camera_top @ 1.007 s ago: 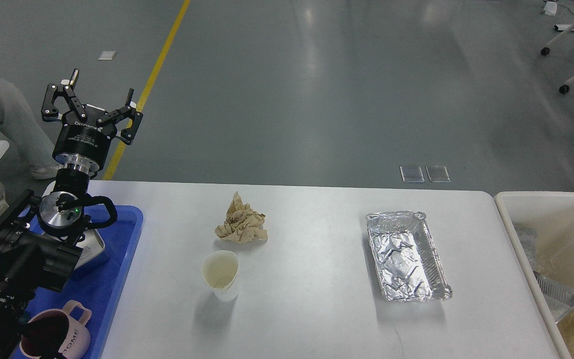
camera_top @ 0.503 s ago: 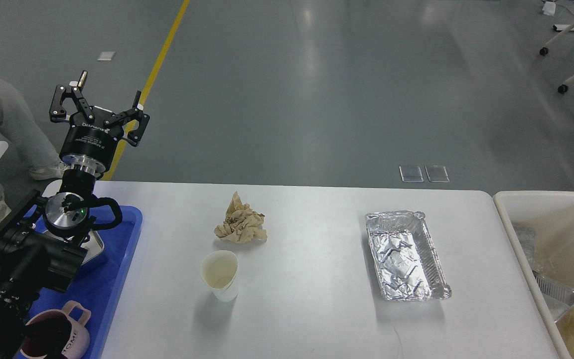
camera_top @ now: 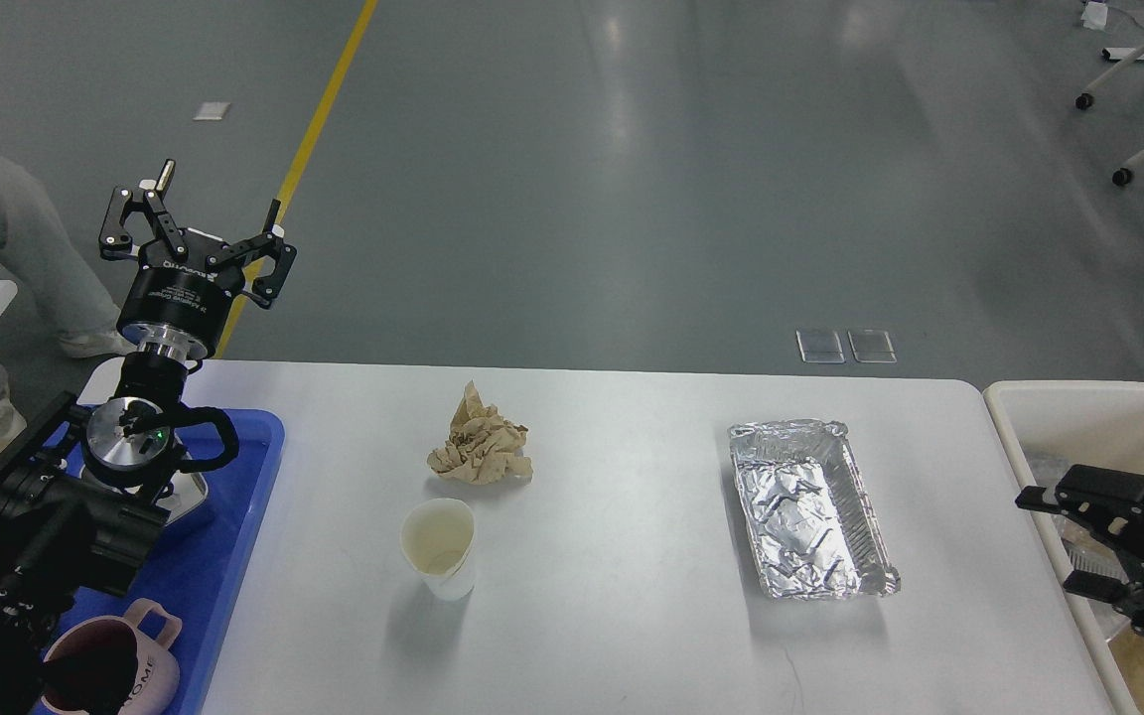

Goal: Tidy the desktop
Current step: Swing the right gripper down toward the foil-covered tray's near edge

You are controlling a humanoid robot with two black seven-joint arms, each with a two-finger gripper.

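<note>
Pink mug (camera_top: 120,663) reads "HOME" | left pincer (camera_top: 203,224) wide, empty | right pincer (camera_top: 1059,541) wide, empty

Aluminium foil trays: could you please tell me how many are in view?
2: one crinkled rectangular aluminium foil tray on the white desktop, right of centre; another foil tray inside the beige plastic bin, mostly hidden. More may be hidden.

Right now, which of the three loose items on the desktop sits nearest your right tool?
The foil tray, at the desktop's right end. The crumpled brown paper and the paper cup lie toward the middle, farther from the right tool.
</note>
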